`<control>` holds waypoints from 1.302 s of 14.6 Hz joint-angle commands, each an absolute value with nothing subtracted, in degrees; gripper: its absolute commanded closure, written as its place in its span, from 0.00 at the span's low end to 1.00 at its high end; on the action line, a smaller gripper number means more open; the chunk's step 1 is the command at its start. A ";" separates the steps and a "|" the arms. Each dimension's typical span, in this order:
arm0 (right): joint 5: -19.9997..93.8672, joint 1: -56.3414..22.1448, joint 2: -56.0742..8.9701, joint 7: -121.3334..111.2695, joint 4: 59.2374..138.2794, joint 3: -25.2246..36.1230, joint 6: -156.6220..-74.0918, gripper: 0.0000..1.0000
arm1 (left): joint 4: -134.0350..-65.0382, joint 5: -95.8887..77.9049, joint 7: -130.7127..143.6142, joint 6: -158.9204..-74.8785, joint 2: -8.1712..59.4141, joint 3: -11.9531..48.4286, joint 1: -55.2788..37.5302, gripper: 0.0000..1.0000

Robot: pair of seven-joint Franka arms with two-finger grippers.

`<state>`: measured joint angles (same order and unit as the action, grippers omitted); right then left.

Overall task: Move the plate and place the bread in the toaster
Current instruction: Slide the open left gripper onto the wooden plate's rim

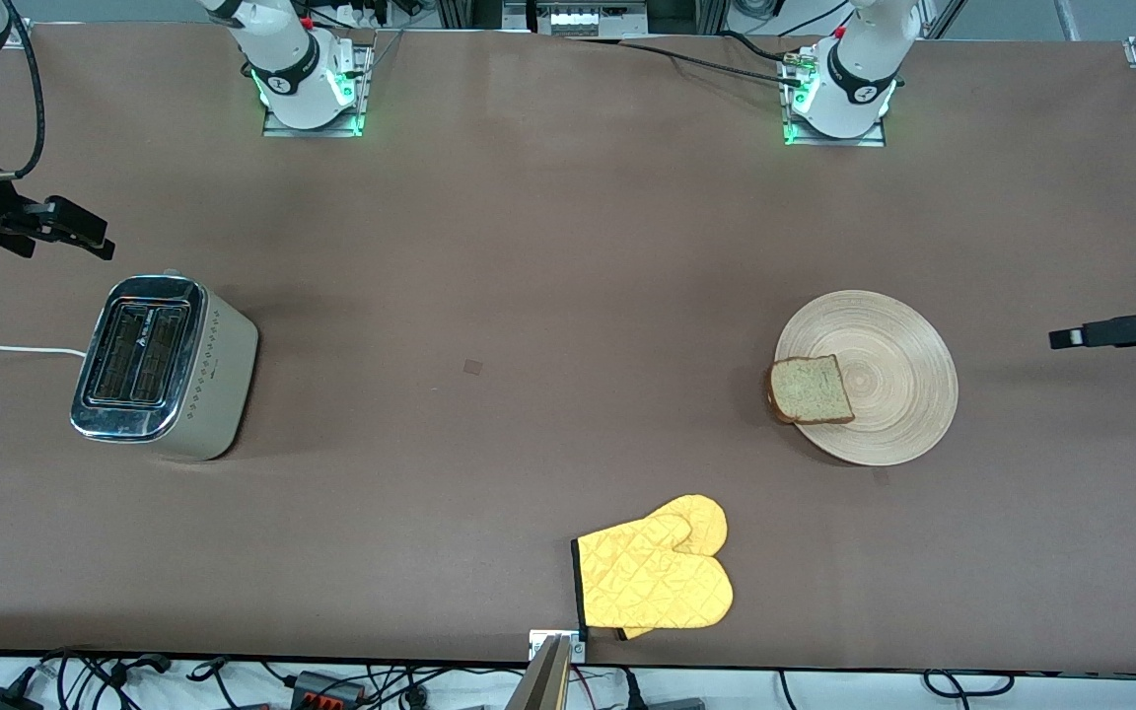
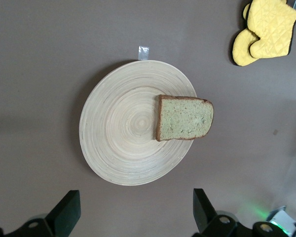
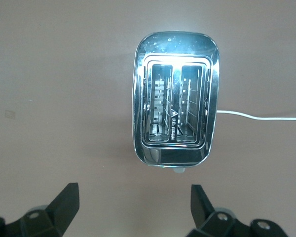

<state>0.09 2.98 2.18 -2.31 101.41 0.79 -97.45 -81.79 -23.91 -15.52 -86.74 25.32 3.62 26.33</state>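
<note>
At right of frame, bread [image 1: 809,389] lies untouched on plate [image 1: 867,377]; left gripper [image 2: 133,212] and right gripper [image 3: 133,210] hover, jaws spread; grasping the plate comes next.

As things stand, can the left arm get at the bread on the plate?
Probably yes. The left gripper is open, up in the air at its own end of the table. The bread lies flat on the plate, overhanging the rim, with nothing on top. The yellow mitts sit clear of the plate.

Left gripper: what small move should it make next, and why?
Probably lower the open left gripper toward the plate rim. The bread lies on it, overhanging the edge, and the toaster stands at the right arm's end.
</note>
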 commanded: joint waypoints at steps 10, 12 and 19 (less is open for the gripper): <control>-0.62 2.90 2.90 -2.46 102.22 0.62 -98.00 0.00 | -83.41 -40.51 -45.13 -83.32 42.70 4.22 37.87 0.00; -0.62 2.99 2.81 -2.55 102.13 0.62 -97.56 0.00 | -84.81 -43.05 -48.42 -83.76 45.08 4.22 38.32 0.00; -0.26 2.99 2.37 -2.81 101.78 0.62 -96.94 0.00 | -89.03 -44.82 -47.64 -95.69 49.92 4.83 36.30 0.01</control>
